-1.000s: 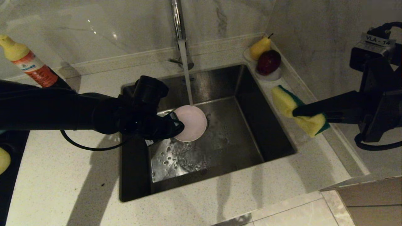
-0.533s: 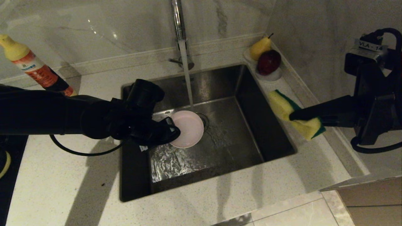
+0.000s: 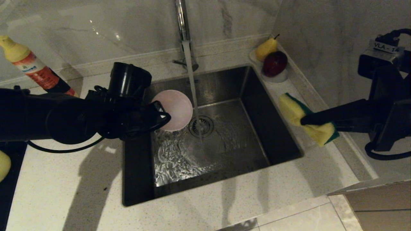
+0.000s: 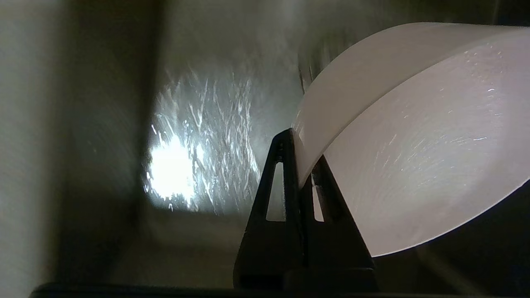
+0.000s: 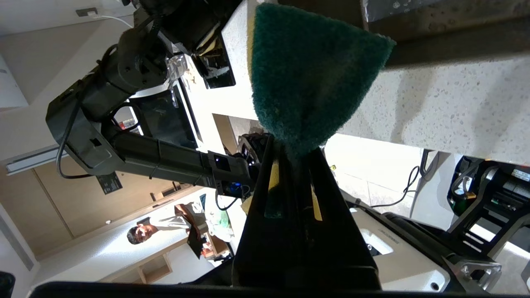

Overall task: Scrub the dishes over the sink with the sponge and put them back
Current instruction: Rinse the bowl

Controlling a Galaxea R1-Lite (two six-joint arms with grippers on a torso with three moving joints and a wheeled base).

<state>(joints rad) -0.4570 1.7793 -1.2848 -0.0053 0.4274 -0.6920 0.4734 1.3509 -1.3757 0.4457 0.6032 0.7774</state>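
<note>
My left gripper (image 3: 164,116) is shut on the rim of the pink bowl (image 3: 175,109), one of the dishes. It holds the bowl tilted on edge over the left part of the sink (image 3: 257,128), just left of the running water (image 3: 192,83). In the left wrist view the fingers pinch the bowl's wall (image 4: 414,145) at the left gripper (image 4: 300,145). My right gripper (image 3: 303,121) is shut on the sponge (image 3: 293,110), held level above the sink's right rim. The sponge's green face (image 5: 310,74) sticks out past the right gripper (image 5: 292,149).
The tap (image 3: 183,25) runs onto the drain strainer (image 3: 201,126). A detergent bottle (image 3: 29,67) stands at the back left. A pear (image 3: 266,48) and a red apple (image 3: 275,63) sit in a white dish (image 3: 281,78) at the back right. A yellow object (image 3: 4,163) shows at the left edge.
The left gripper has lifted the pink bowl up and to the left, out of the water stream, so the drain strainer now shows. The right gripper with the sponge has hardly moved.
</note>
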